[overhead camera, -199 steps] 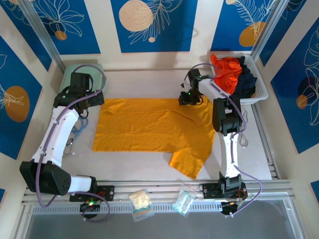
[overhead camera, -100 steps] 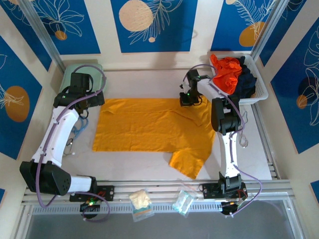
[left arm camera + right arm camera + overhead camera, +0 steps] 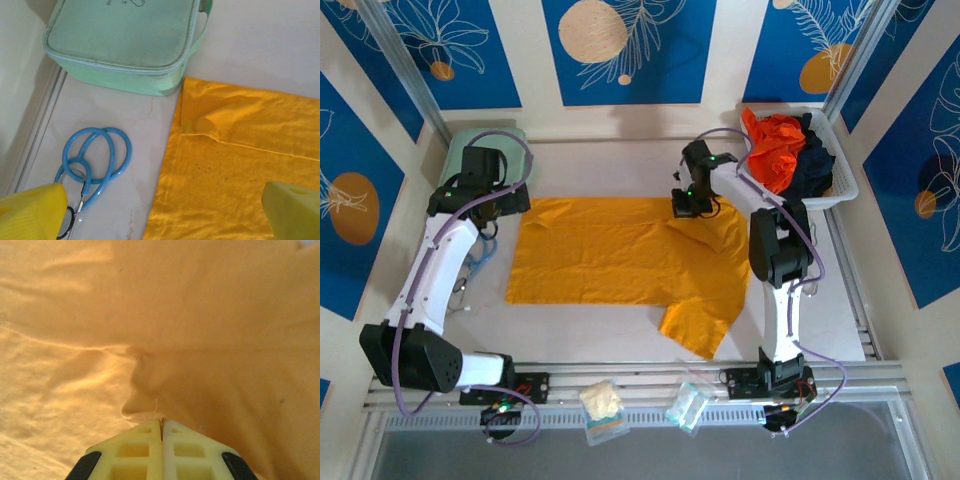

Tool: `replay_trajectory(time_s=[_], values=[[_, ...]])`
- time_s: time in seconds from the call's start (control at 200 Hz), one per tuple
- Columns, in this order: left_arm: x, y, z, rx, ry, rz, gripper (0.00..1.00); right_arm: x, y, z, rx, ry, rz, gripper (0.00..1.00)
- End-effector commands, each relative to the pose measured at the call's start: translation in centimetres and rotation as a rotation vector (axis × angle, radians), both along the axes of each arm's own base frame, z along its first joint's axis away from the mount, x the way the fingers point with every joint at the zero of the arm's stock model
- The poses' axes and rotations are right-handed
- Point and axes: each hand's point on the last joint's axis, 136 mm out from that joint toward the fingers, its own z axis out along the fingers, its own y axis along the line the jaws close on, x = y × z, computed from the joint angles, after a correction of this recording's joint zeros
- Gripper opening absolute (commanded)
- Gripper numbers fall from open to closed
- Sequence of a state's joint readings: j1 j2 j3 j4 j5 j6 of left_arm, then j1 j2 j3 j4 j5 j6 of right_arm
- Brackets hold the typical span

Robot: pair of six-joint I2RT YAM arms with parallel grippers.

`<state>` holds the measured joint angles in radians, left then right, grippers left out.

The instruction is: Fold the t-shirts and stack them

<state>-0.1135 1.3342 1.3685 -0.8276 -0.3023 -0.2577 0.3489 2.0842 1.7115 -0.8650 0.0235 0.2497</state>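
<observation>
Moved: my right gripper slid left along far edge of yellow t-shirt, now pinching its cloth | left gripper wide by its left edge | step: far side folded over, laying its sleeve in place | next: open, let go of cloth

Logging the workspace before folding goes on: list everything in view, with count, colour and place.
yellow t-shirt: 1, golden-yellow, partly folded in the middle
orange-red t-shirt: 1, orange-red, in the basket
navy t-shirt: 1, dark navy, in the basket
basket: 1, white, far right corner
zipped case: 1, mint green, far left corner
stethoscope: 1, blue tubing, left of the yellow t-shirt
plastic packets: 2, clear, near edge
left pincer: 1, yellow fingers, open
right pincer: 1, yellow fingers, shut on the yellow t-shirt
</observation>
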Motion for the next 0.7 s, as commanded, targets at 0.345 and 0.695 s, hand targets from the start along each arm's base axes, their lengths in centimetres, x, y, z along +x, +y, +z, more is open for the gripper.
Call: replay_trajectory(time_s=[0.345, 0.695], values=[[0.0, -1.1, -1.9, -0.052, 0.016, -0.03, 0.99, -6.0, 1.5, -2.8, -0.328, 0.03, -0.282, 0.27], [-1.9, -0.5, -3.3, -0.095, 0.109, 0.086, 0.99, -5.8, 1.0, 0.1, -0.357, -0.053, -0.327, 0.3]])
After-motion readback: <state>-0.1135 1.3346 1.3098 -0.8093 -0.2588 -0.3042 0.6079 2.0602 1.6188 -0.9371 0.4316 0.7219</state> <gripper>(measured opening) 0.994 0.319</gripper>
